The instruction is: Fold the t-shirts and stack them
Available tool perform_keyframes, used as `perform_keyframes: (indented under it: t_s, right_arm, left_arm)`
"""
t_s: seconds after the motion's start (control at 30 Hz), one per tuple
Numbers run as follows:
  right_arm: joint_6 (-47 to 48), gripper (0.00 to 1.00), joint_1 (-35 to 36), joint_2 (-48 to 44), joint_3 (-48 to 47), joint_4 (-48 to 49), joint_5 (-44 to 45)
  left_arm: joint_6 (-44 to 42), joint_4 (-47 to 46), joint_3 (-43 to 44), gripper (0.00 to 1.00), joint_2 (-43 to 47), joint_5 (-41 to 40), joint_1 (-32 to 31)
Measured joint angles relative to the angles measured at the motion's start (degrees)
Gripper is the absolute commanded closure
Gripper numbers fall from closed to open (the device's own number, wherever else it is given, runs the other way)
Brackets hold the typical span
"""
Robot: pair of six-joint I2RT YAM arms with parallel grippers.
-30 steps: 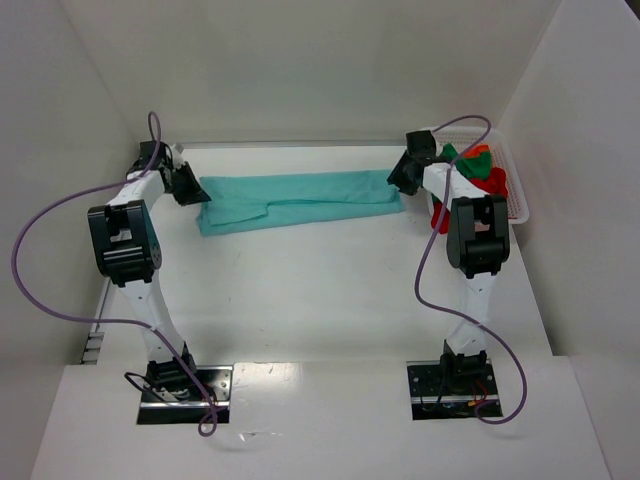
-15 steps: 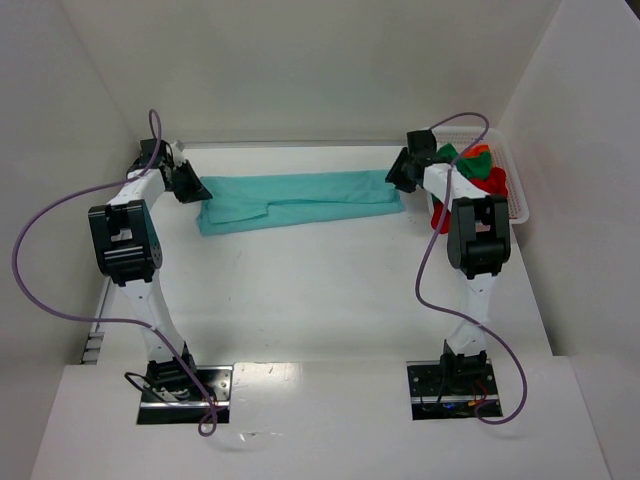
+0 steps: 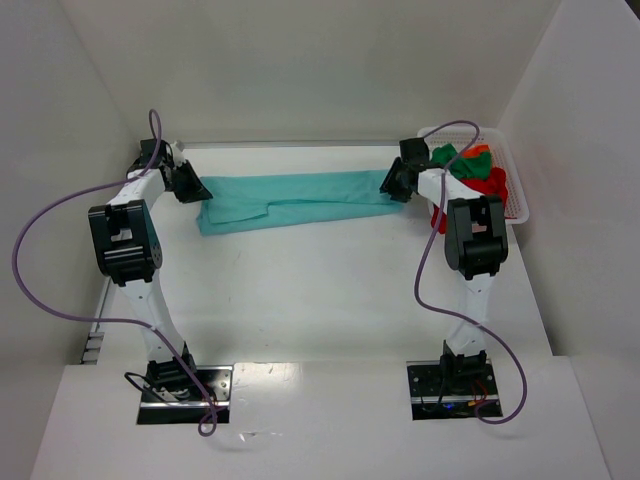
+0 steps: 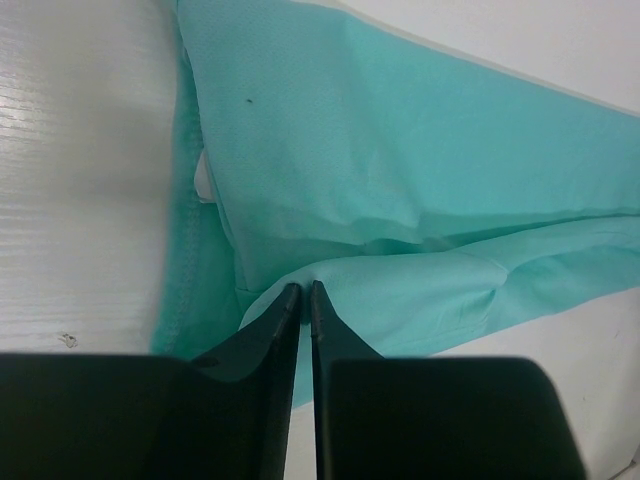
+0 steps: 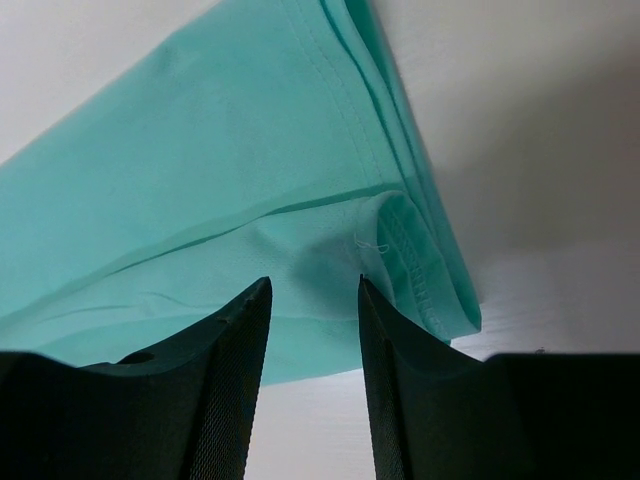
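The teal t-shirt is lying on the white table as a long, narrow band, running crosswise near the far wall between my two claws. It is looking folded lengthwise: one smooth upper layer is overlapping a lower one, and a soft crease is running along the band. Toward my left the band is widening, and the upper layer's inner fold edge is dropping in a step.

My left gripper is sitting at the left end of the band. In my left wrist view its fingers are standing almost together with only a thin slit between them. The tips are meeting the cloth where a fold edge is curling over a lower layer, and I cannot tell whether any cloth is caught there.

My right gripper is sitting at the band's right end with its fingers plainly apart and nothing between them. Just past the tips the stitched hem is doubling over itself in rounded layers at the corner.

Behind my right arm, a red shirt, a green shirt and an orange shirt are bunching together in a white basket.
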State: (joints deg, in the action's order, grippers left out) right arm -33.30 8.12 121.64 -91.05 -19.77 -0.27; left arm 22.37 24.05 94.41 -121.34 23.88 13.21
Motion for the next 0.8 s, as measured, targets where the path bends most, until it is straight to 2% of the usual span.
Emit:
perform_keyframes:
  t_s: [0.33, 0.6, 0.63, 0.67, 0.77, 0.8]
  right_arm:
    - [0.11, 0.51, 0.0, -1.01, 4.79, -0.74, 2.71]
    - [0.11, 0.51, 0.0, -1.31, 4.96, -0.55, 2.86]
    - [0.11, 0.53, 0.0, -1.31, 4.94, -0.55, 2.86]
    - [0.11, 0.59, 0.0, -1.31, 4.94, -0.57, 2.86]
    - [0.04, 0.7, 0.0, -1.11, 4.55, -0.59, 2.86]
    - [0.02, 0.79, 0.0, -0.94, 4.31, -0.63, 2.86]
  left_arm:
    - [0.0, 0.02, 0.0, 0.84, 0.0, 0.13, 0.0]
    - [0.0, 0.02, 0.0, 0.84, 0.0, 0.46, 0.0]
    - [0.0, 0.02, 0.0, 0.84, 0.0, 0.46, 0.0]
    - [0.0, 0.02, 0.0, 0.84, 0.0, 0.46, 0.0]
    - [0.0, 0.02, 0.0, 0.84, 0.0, 0.46, 0.0]
    - [0.0, 0.02, 0.0, 0.84, 0.0, 0.46, 0.0]
